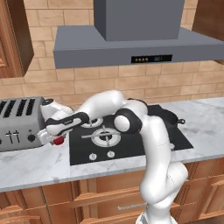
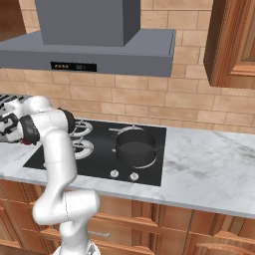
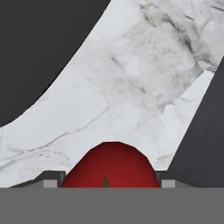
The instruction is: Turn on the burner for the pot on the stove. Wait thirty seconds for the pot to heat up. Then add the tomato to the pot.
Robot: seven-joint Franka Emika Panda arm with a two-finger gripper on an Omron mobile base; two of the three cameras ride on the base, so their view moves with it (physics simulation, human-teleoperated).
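The tomato (image 3: pixel 109 165) sits on the marble bench (image 3: pixel 131 87), left of the stove (image 1: pixel 131 140) and beside the toaster (image 1: pixel 19 122), directly between the tool's (image 1: pixel 56 138) fingertips. Its jaws flank the fruit; whether they already pinch it, I cannot tell. The pot (image 2: pixel 135 145) waits well off to the right, across the burners.

tan brick wall (image 1: pixel 65 83), grey hood (image 1: pixel 131 43) (wooden cabinets (image 2: pixel 234 45) flanking).
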